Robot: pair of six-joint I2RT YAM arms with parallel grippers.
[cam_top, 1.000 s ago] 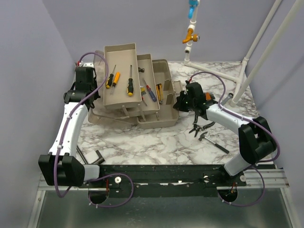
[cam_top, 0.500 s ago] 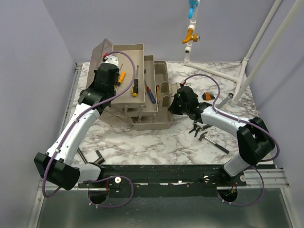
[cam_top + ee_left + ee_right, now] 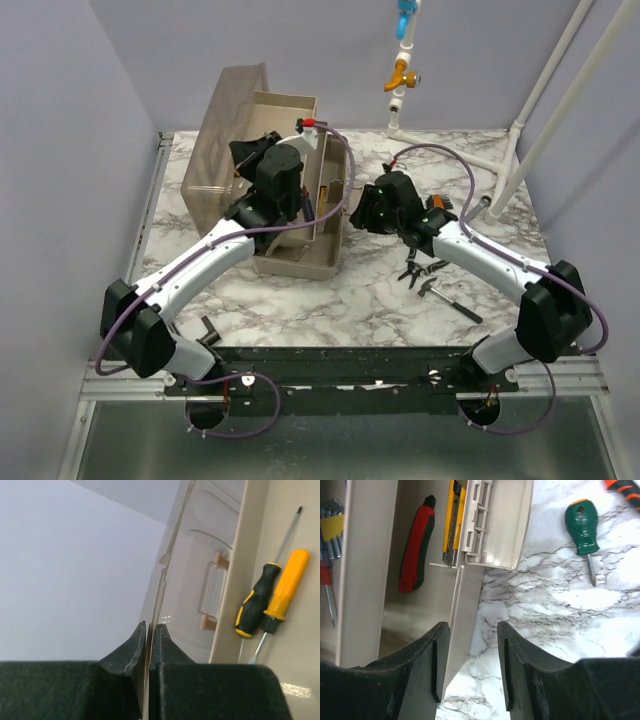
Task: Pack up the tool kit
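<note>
The tool kit's grey-brown box (image 3: 300, 262) stands mid-table with its beige trays folded in. Its smoky translucent lid (image 3: 225, 125) is raised at the back left. My left gripper (image 3: 262, 165) (image 3: 148, 627) is shut on the thin edge of the lid (image 3: 167, 565). The pink handle (image 3: 212, 592) shows through the lid. Two yellow-and-black screwdrivers (image 3: 272, 597) lie in a tray beside it. My right gripper (image 3: 368, 212) (image 3: 472, 626) is open at the box's right end, and the box wall (image 3: 462, 615) sits just beyond its left finger.
Inside the box lie a red-black knife (image 3: 417, 542) and a yellow knife (image 3: 454, 520). A green screwdriver (image 3: 582, 530) lies on the marble beside the box. Pliers (image 3: 418, 268) and a hammer (image 3: 450, 298) lie to the right. White pipes (image 3: 520, 150) stand at the back right.
My left arm swung right and carried the lid up and over, while the trays folded together over the box. My right gripper opened off the box's end wall.
</note>
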